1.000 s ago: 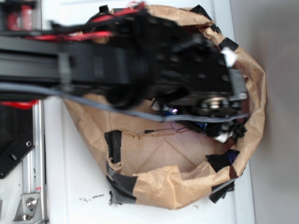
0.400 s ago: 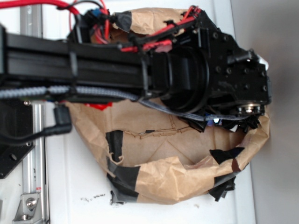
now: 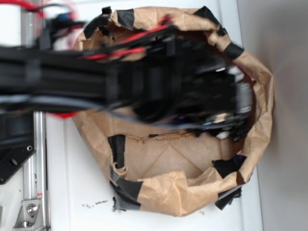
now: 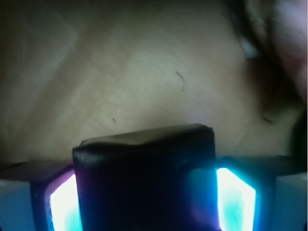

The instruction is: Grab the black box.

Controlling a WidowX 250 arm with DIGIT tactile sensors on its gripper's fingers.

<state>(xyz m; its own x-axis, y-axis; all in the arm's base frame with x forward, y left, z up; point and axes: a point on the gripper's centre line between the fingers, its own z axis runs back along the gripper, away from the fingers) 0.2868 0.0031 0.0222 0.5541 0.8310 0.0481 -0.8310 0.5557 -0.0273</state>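
2 fingers [image 4: 231, 199] of the end effector [image 4: 144, 202] clamp the black box [image 4: 144, 178] between them

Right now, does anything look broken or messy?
Yes. The paper bag is crumpled, its rim patched with black tape, and dark crumbs lie on the white table beside it. The black box itself looks fine, sitting straight between the claw's glowing fingers.
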